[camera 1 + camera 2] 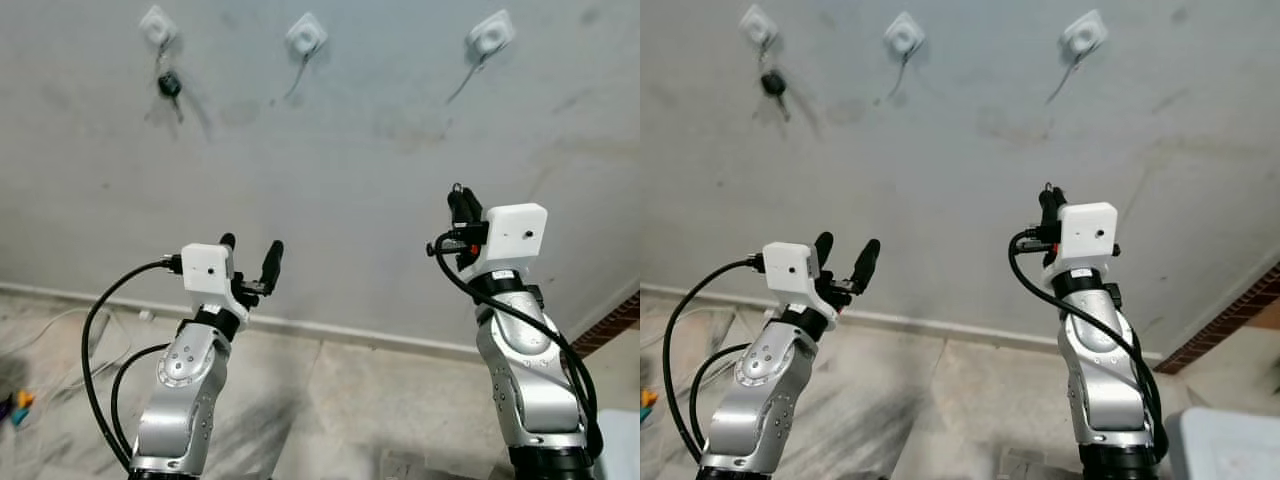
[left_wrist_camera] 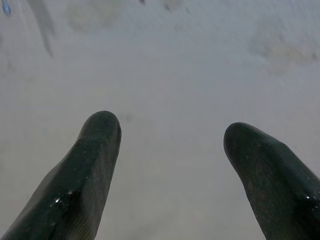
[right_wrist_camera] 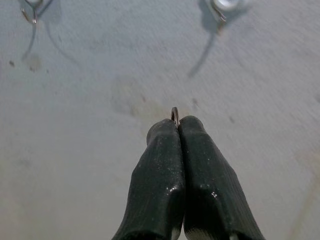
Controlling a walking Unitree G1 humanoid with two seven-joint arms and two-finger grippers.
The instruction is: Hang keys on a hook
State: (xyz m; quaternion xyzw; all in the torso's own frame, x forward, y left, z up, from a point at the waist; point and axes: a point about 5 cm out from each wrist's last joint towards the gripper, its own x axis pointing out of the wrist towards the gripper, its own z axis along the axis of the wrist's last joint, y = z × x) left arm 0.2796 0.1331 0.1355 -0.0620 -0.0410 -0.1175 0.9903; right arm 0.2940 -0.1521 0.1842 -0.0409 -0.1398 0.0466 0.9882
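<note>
Three white hooks are fixed high on the grey wall: a left hook [image 1: 158, 26] with a black key [image 1: 169, 86] hanging from it, a middle hook [image 1: 305, 36] and a right hook [image 1: 491, 35], both bare. My right gripper [image 1: 460, 203] is raised below the right hook, shut on a thin metal key ring [image 3: 174, 116] that pokes out between its fingertips. My left gripper [image 1: 250, 250] is held up lower on the left, open, with nothing between its fingers [image 2: 95, 165].
The wall meets a pale tiled floor [image 1: 340, 400] along a skirting line. A brick edge [image 1: 615, 325] shows at the far right. Black cables [image 1: 100, 340] loop beside my left arm. Small coloured items [image 1: 15, 405] lie on the floor at the left.
</note>
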